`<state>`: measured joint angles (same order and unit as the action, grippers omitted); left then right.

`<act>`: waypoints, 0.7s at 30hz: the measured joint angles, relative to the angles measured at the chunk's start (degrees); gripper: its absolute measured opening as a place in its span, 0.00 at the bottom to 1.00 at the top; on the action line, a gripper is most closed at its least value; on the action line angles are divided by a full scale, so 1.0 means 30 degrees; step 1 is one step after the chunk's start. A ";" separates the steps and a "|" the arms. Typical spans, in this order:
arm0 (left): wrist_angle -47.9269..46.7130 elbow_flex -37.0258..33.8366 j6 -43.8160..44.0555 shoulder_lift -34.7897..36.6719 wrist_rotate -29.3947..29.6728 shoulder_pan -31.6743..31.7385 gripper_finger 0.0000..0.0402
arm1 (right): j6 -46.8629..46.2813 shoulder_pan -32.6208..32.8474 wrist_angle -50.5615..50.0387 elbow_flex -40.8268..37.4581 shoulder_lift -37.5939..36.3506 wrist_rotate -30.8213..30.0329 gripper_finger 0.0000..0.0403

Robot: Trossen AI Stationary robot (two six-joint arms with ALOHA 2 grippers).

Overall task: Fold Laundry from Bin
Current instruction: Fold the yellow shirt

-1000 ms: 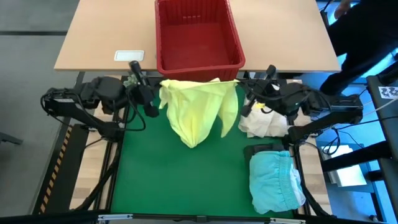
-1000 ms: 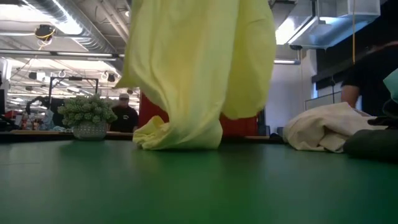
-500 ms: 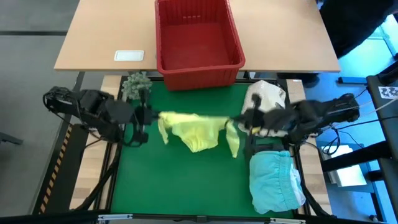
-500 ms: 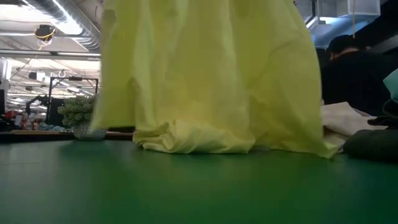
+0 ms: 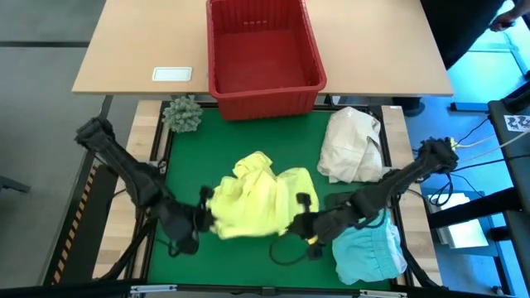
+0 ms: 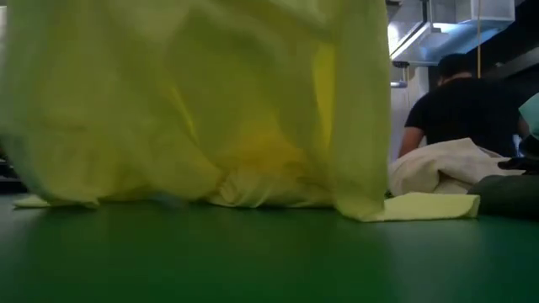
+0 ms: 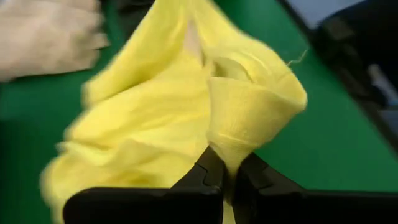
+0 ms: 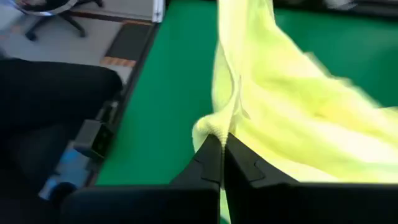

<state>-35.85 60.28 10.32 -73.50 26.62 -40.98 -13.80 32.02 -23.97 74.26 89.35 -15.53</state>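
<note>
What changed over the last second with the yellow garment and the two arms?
Both grippers, left and right, stayed shut on the yellow garment and carried it from the red bin's edge toward the mat's near side, bunching it lower. Cream bundle, turquoise garment and bin unchanged.

Arms: we see two dark, slender jointed arms, matte black links | left gripper (image 7: 225, 177): black fingers, angular stepped tips | right gripper (image 8: 219, 158): same black tapered fingers | wrist mount: flat black bar | cables: thin black looped wire near wrists.
</note>
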 joint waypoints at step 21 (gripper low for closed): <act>0.4832 -0.1957 0.4313 -0.6341 -0.1448 -0.1312 0.02 | -0.2318 -0.0053 1.3595 -0.8816 0.1149 0.1028 0.00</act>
<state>-21.36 54.41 23.26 -92.52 22.28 -44.91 -20.75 31.86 16.82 47.81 92.79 -12.44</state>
